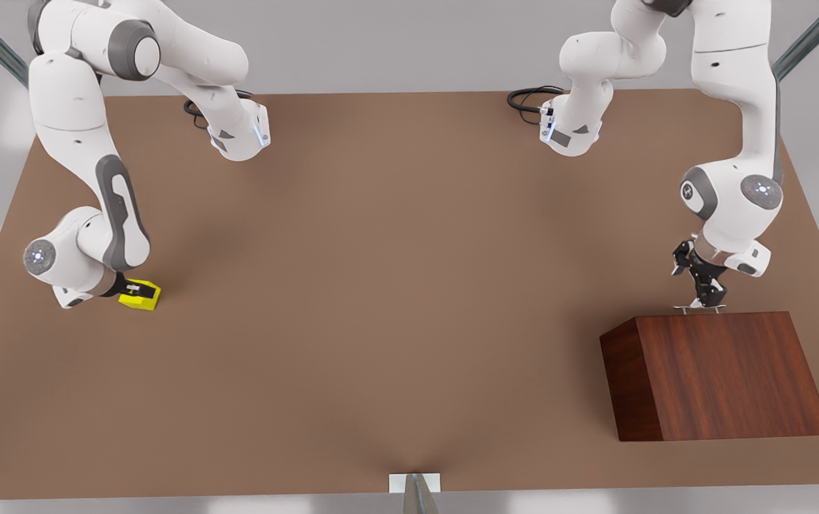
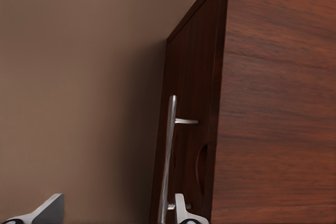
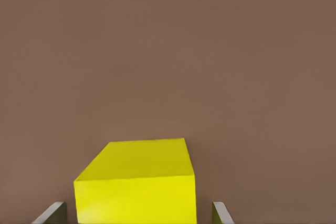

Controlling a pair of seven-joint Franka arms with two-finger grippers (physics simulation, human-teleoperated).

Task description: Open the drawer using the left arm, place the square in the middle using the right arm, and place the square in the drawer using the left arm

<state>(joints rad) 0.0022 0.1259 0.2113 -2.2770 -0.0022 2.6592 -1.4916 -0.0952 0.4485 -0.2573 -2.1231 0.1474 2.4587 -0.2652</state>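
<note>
The square [image 1: 141, 295] is a yellow cube lying on the table at the front view's left. My right gripper [image 1: 136, 289] is down over it. In the right wrist view the square [image 3: 137, 184] sits between the two fingertips [image 3: 51, 213] with small gaps on both sides, so the right gripper [image 3: 136, 214] is open. The drawer [image 2: 189, 77] is flush in the dark wooden box [image 1: 723, 371] at the front view's right. My left gripper [image 1: 703, 298] is at the silver handle [image 1: 700, 308], open [image 2: 113, 211], and the handle [image 2: 169, 150] stands just inside one finger [image 2: 181, 209].
The brown tabletop [image 1: 395, 285] spreads wide between the two arms. Black cables [image 1: 527, 98] lie near the arm bases at the back edge. A small white bracket [image 1: 415, 482] sits at the table's front edge.
</note>
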